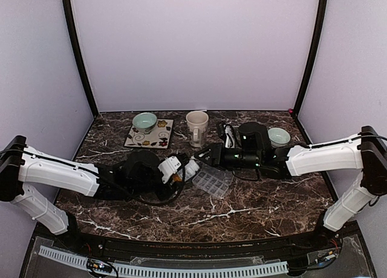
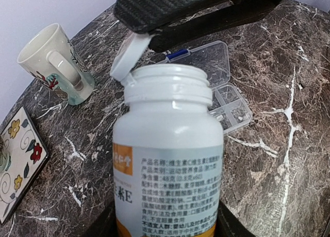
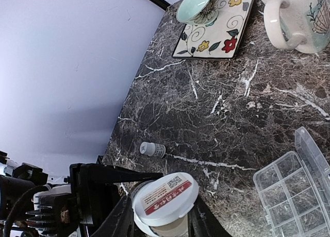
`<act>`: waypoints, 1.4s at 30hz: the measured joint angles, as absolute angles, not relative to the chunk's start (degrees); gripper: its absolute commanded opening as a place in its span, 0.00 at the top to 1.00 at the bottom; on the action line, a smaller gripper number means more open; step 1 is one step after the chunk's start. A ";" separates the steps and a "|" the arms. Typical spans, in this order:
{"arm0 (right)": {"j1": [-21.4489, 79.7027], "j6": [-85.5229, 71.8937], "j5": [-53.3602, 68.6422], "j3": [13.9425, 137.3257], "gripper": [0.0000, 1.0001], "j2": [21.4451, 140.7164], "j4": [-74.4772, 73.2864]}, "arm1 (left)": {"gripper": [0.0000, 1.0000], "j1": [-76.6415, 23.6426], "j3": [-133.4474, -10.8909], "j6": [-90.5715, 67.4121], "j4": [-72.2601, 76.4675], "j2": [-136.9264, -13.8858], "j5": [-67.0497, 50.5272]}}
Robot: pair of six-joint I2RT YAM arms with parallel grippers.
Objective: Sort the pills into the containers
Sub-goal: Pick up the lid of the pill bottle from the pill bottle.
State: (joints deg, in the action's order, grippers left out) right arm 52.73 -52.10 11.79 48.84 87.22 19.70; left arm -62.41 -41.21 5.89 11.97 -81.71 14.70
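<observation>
Left jaws grip a smooth white bottle [image 2: 167, 144], base cut off. Right jaws, part open, press on its round cap [image 3: 166, 200]; clear tray [image 2: 233, 107] beyond.

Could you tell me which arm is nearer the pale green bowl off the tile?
Right. The right arm passes close beside the bowl; the left arm lies well to its left.

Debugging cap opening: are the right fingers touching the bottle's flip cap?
Touching. Left wrist view: the right fingers press on the raised flip cap rim, no gap.
</observation>
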 measured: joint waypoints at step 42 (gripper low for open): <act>51.99 -53.49 13.56 47.99 0.94 89.10 22.09 | 1.00 -64.31 -41.10 7.51 13.61 -85.52 20.23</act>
State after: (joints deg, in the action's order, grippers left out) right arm 51.99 -53.49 13.56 47.99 89.10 22.09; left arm -64.31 -41.10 7.51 13.61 -85.52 20.23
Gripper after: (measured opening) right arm 0.066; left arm 0.523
